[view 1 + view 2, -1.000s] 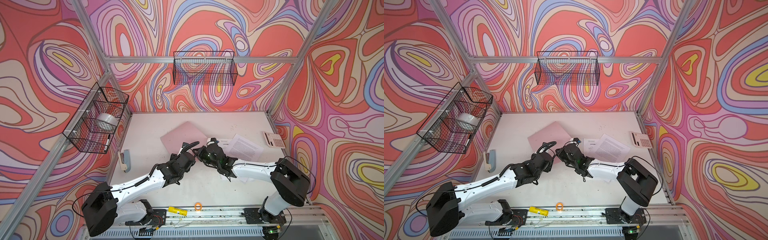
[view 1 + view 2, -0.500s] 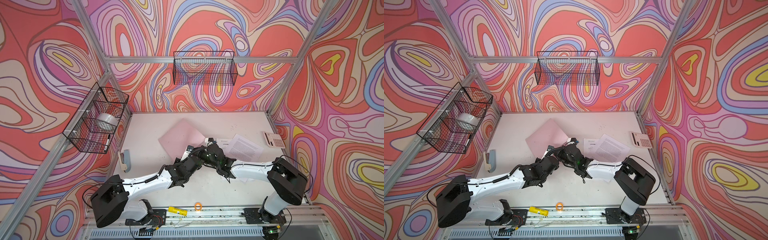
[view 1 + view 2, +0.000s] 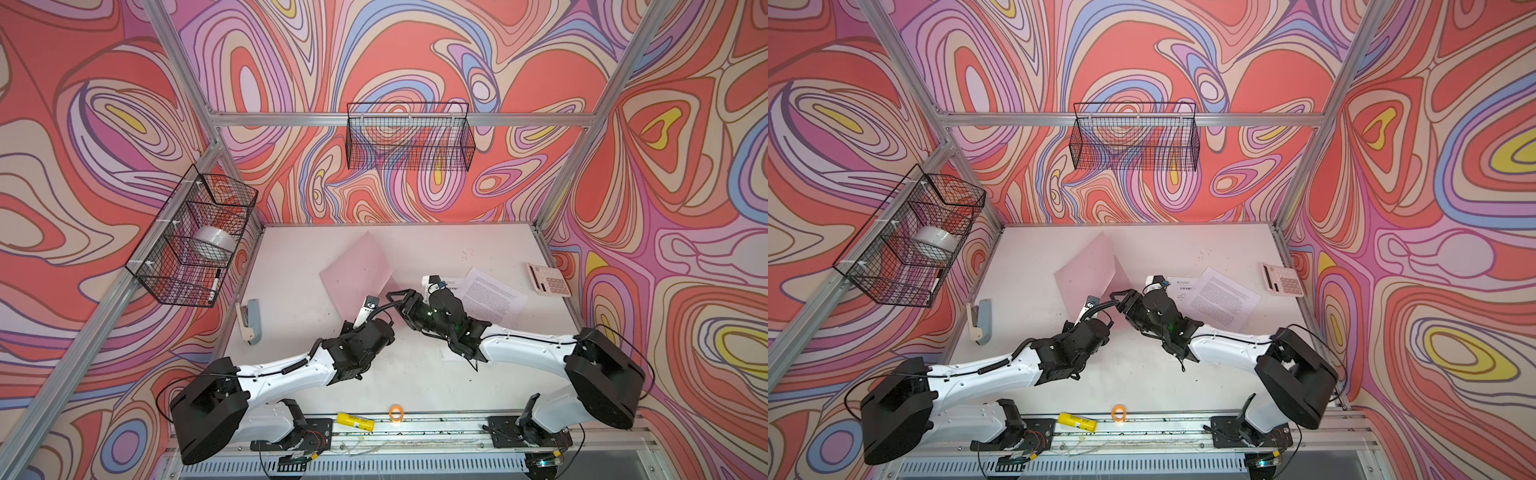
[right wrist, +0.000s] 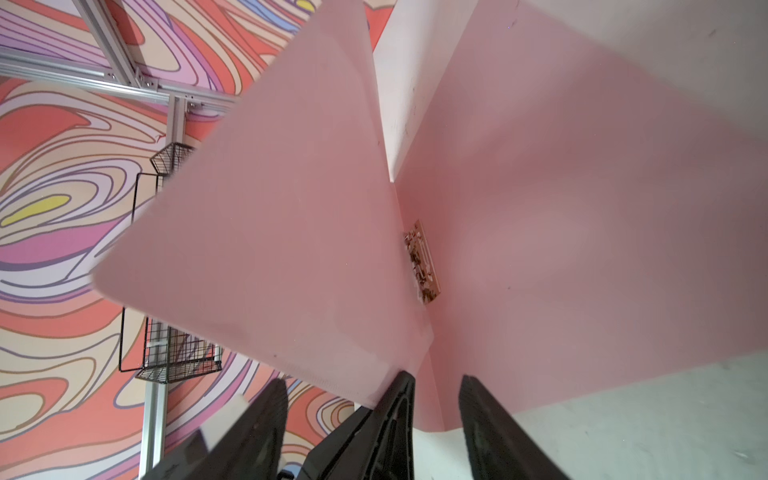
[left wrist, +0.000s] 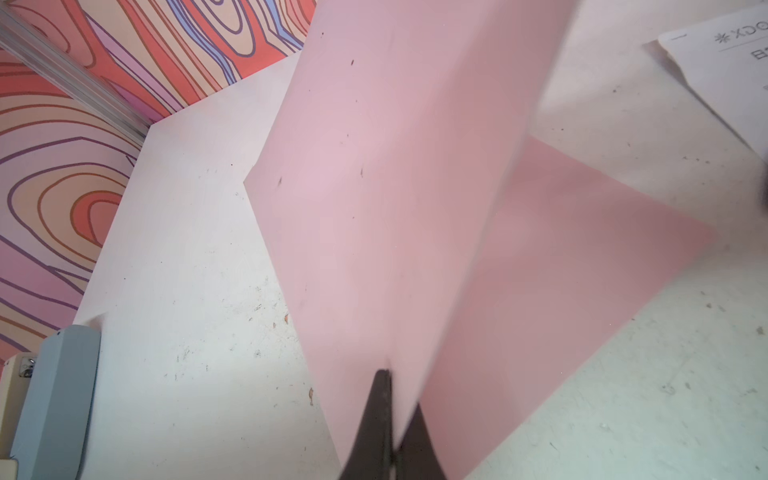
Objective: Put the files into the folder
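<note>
Robot test cell in a laboratory: an aluminium frame (image 3: 399,119) lined with swirl-printed walls (image 3: 124,83) encloses a white counter (image 3: 415,374); two arms (image 3: 282,370) are mounted on a front rail (image 3: 415,432), and wire baskets (image 3: 409,137) hang on the back and side walls.

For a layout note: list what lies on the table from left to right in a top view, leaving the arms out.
stapler → folder, its cover raised → files → calculator. The small items at the front rail are left out, since they overlap the folder's span.
</note>
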`<move>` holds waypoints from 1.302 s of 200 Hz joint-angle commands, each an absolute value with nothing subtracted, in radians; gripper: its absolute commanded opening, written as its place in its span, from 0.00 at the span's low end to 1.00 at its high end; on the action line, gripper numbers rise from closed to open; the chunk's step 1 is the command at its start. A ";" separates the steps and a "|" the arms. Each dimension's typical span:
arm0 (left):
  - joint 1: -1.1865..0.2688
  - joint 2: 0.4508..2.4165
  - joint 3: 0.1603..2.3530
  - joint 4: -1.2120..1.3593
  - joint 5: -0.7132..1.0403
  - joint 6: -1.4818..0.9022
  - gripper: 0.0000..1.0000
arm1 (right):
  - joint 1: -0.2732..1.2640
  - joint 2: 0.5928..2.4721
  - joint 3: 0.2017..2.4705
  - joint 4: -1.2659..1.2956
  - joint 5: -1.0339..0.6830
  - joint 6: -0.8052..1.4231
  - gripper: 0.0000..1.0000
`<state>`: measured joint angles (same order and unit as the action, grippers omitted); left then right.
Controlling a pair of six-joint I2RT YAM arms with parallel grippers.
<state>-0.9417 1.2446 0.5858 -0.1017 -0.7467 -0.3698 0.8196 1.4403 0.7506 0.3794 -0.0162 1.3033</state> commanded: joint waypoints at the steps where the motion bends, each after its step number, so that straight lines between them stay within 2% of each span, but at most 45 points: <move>1: -0.937 1.184 0.533 -0.038 -0.727 -0.365 0.00 | 0.767 1.316 0.772 0.185 0.038 1.185 0.70; 23: -0.937 1.102 0.430 0.092 -0.647 -0.295 0.00 | 0.705 1.263 0.836 0.056 0.037 1.080 0.71; 59: -0.936 0.976 0.350 0.219 -0.557 -0.248 0.00 | 0.646 1.338 0.986 -0.096 -0.020 0.951 0.71; 90: -0.937 0.903 0.337 0.230 -0.524 -0.269 0.00 | 0.644 1.424 0.984 -0.003 -0.100 0.913 0.64; 123: -0.936 0.818 0.304 0.265 -0.510 -0.320 0.00 | 0.645 1.525 1.058 0.012 -0.177 0.901 0.63; 194: -0.934 0.757 0.198 0.332 -0.620 -0.570 0.00 | 0.657 1.789 1.244 -0.021 -0.248 0.868 0.63; 260: -0.936 0.789 0.205 0.265 -0.744 -0.693 0.00 | 0.707 2.077 1.598 -0.254 -0.220 0.755 0.64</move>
<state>-0.9398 0.7757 0.2028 0.2726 -0.6632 -0.6167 0.6903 1.9808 1.4807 -0.1497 -0.2207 0.8188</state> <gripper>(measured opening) 0.048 0.640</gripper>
